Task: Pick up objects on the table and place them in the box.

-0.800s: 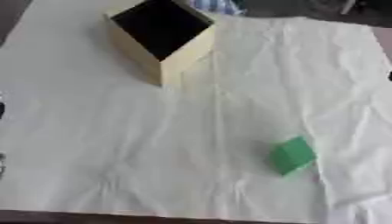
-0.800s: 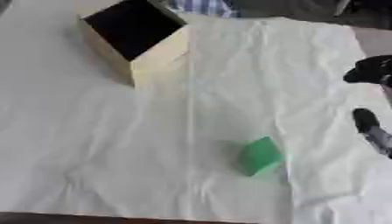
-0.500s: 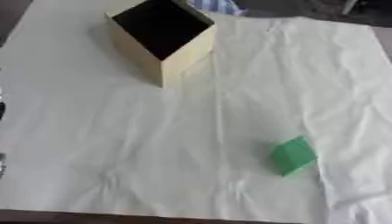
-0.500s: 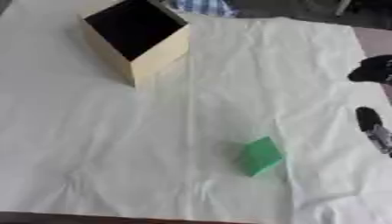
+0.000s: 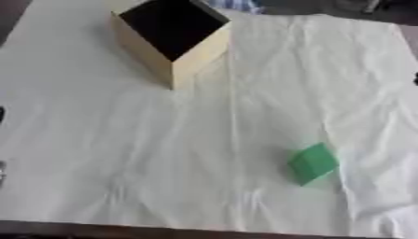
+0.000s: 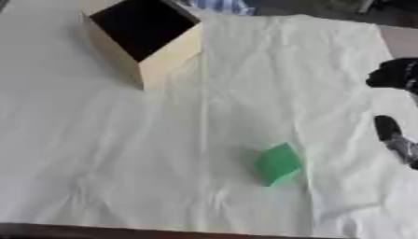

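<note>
A green block [image 5: 313, 163] lies on the white cloth at the lower right, with nothing touching it. The tan open-topped box [image 5: 172, 38], dark inside, stands at the upper left. My right hand [image 6: 395, 74] shows at the right edge of the right eye view, to the right of the block and apart from it; its fingers [image 6: 395, 138] are spread and hold nothing. Of my left hand [image 5: 3, 115] only dark slivers show at the left edge of the left eye view.
A wrinkled white cloth [image 5: 122, 154] covers the table. Its dark front edge [image 5: 163, 231] runs along the bottom. Striped blue fabric [image 6: 219, 5] shows beyond the box at the far edge.
</note>
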{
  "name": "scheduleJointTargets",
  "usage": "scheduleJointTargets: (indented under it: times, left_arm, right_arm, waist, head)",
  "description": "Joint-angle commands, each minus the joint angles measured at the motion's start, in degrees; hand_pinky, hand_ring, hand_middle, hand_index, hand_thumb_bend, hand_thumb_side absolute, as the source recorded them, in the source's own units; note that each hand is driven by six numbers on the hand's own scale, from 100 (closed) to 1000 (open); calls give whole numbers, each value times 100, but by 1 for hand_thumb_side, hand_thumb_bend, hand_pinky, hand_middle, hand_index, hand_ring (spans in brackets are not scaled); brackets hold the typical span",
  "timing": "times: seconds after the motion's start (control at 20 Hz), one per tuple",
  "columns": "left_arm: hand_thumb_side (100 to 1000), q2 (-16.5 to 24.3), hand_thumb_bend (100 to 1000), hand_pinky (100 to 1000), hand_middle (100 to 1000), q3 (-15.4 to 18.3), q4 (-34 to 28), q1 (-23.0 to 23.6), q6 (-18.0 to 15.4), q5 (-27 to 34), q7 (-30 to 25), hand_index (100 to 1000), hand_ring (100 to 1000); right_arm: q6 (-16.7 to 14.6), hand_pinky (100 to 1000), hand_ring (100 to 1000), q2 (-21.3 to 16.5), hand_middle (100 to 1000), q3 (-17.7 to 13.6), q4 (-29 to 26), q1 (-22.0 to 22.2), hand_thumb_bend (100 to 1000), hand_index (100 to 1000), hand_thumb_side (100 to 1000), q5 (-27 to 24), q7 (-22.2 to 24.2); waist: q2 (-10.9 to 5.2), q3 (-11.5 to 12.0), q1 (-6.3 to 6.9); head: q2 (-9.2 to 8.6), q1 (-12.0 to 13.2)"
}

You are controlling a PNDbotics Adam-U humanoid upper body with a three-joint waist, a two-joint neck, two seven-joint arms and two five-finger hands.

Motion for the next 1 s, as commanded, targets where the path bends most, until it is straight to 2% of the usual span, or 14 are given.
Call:
scheduleJointTargets:
  times: [0.05, 0.45, 0.7, 1.0]
  left_arm:
    - [657, 102, 359, 619, 754, 10, -87, -75, -1, 33, -34, 768, 624]
    - [659, 82, 357, 619, 755, -23, -87, -92, -2, 76, -83, 767, 623]
    - [658, 70, 353, 618, 755, -40, -87, -99, -1, 102, -109, 766, 622]
    - [657, 55, 348, 619, 755, -66, -87, -105, 3, 132, -151, 766, 621]
  right_arm:
    - [-35, 822, 865, -433, 795, 200, -82, -129, 100, 864, 819, 81, 166]
    - [260, 857, 911, -768, 833, 812, -82, -488, 247, 924, 637, -246, 874]
    - [386, 866, 932, -827, 849, 1036, -82, -649, 320, 954, 464, -422, 1414]
    - [549, 874, 948, -830, 855, 1244, -82, -784, 340, 961, 359, -744, 1872]
  waist:
    - [-82, 9, 32]
    - [-70, 62, 32]
    - [-65, 84, 32]
    - [-55, 106, 26]
  head:
    - [20, -91]
    - [6, -246]
    - [0, -285]
    - [-6, -294]
